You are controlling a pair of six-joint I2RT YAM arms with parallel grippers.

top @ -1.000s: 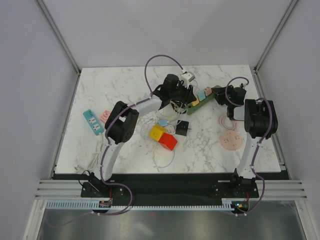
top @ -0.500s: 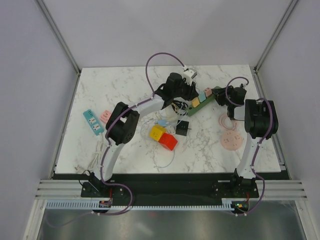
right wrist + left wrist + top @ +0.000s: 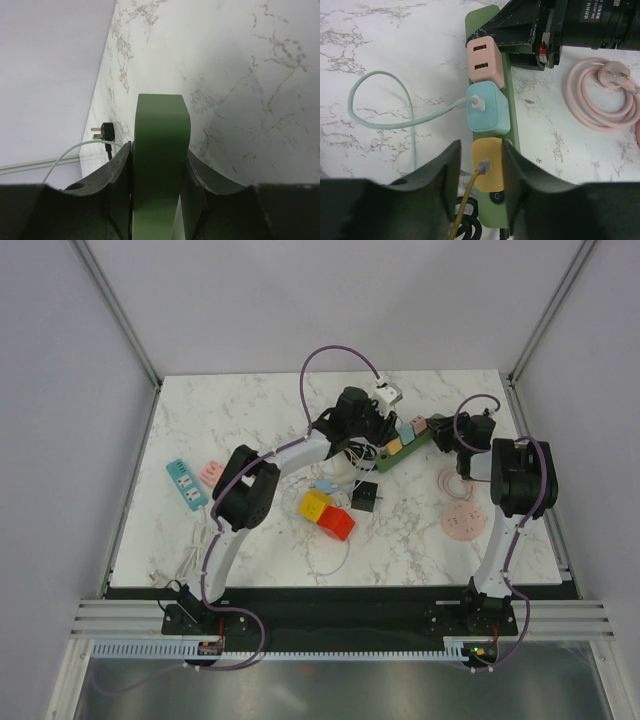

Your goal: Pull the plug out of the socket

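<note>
A green power strip (image 3: 514, 125) lies at the table's back middle (image 3: 425, 437), with a pink adapter (image 3: 485, 62), a teal plug (image 3: 488, 106) and a yellow plug (image 3: 488, 170) with a yellow cable seated in it. My left gripper (image 3: 481, 170) is open and straddles the yellow plug: the right finger is at its edge and the left finger stands off it. In the top view it sits over the strip's near end (image 3: 383, 440). My right gripper (image 3: 159, 150) is shut on the strip's far end (image 3: 160, 125), and it also shows in the left wrist view (image 3: 495, 32).
A pink coiled cable (image 3: 600, 95) lies right of the strip, with a round pink socket (image 3: 462, 522) nearer. Yellow (image 3: 316, 504) and red (image 3: 338, 524) cube sockets and a black one (image 3: 366, 496) sit mid-table. A teal strip (image 3: 186, 484) lies far left. A black plug (image 3: 104, 132) lies beyond the strip.
My left gripper has opened slightly at the yellow plug. The strip and the right gripper have barely moved.
</note>
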